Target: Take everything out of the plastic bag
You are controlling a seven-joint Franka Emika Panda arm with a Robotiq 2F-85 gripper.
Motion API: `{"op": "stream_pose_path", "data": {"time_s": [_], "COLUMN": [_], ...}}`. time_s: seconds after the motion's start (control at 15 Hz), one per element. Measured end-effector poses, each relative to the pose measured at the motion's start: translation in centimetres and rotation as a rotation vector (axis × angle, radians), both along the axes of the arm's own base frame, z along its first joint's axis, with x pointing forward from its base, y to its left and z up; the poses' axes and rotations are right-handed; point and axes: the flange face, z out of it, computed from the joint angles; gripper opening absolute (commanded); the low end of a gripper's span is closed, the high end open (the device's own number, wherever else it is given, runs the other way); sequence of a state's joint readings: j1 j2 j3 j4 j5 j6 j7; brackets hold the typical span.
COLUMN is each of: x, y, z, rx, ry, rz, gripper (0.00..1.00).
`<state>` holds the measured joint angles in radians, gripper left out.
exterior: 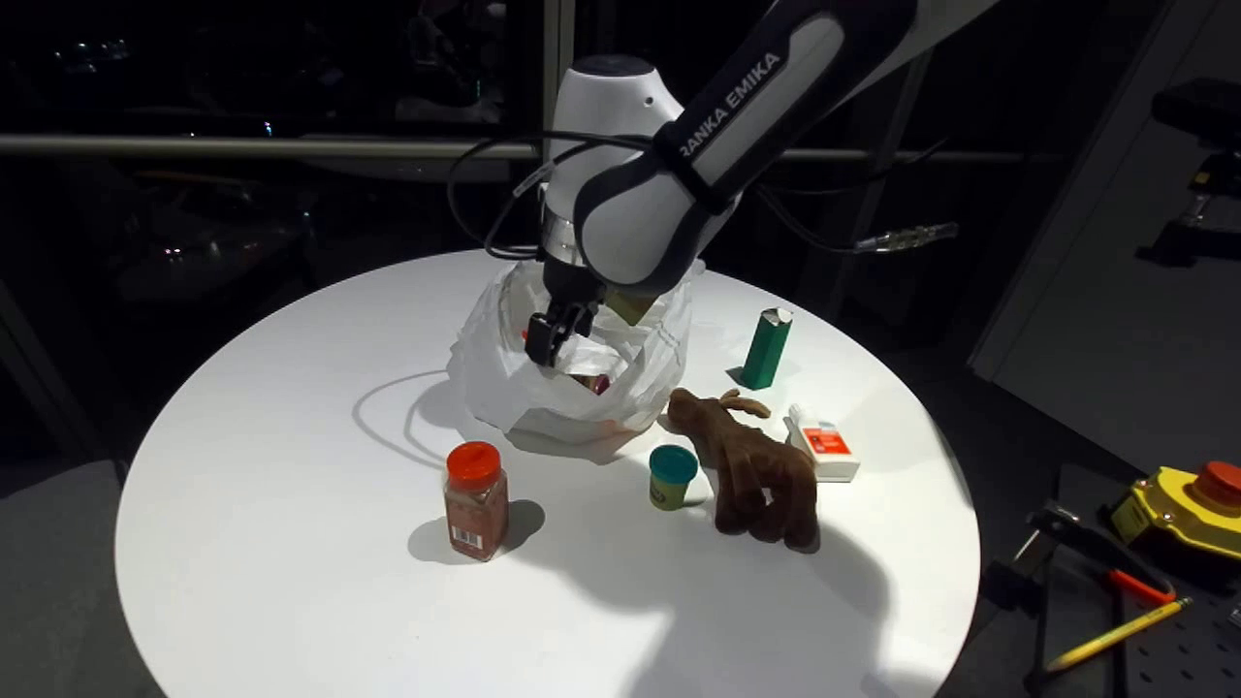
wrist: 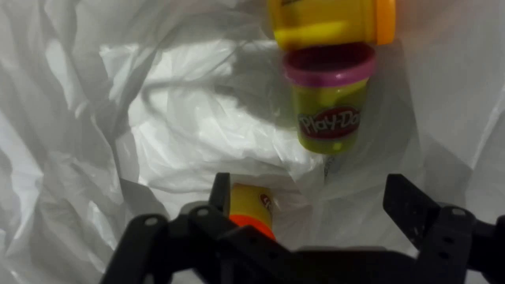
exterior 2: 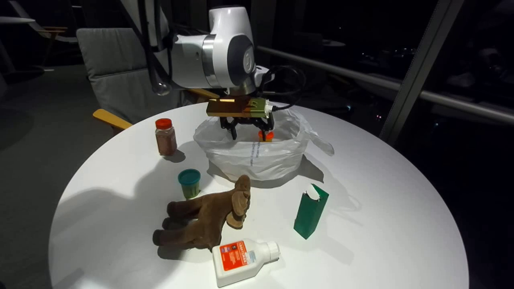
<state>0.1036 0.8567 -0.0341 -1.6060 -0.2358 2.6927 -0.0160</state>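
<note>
The white plastic bag stands open on the table; it also shows in an exterior view and fills the wrist view. My gripper points down into the bag's mouth, its fingers wide apart with nothing between the tips. Three Play-Doh cans show in the bag. One with an orange-red lid is beside the finger at the wrist view's left, partly hidden; it also shows in an exterior view. A purple-lidded can and a yellow can with an orange lid lie touching, farther up.
On the round white table around the bag are a red-lidded jar, a teal-lidded can, a brown plush moose, a white bottle and a green box. A grey chair stands at the table's edge.
</note>
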Motion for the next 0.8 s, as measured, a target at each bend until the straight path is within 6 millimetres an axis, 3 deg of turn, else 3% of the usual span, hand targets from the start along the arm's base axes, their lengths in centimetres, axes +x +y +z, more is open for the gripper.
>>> {"op": "stream_pose_path", "data": {"time_s": [0.27, 0.73, 0.8], "x": [2.2, 5.2, 5.5], "y": [-0.2, -2.6, -2.8], "z": [-1.2, -2.1, -2.2], "rx": [0.019, 0.026, 0.028], "ry": [-0.033, -0.088, -0.093], "rz": [-0.027, -0.085, -0.090], "gripper": [1.00, 1.00, 0.80]}}
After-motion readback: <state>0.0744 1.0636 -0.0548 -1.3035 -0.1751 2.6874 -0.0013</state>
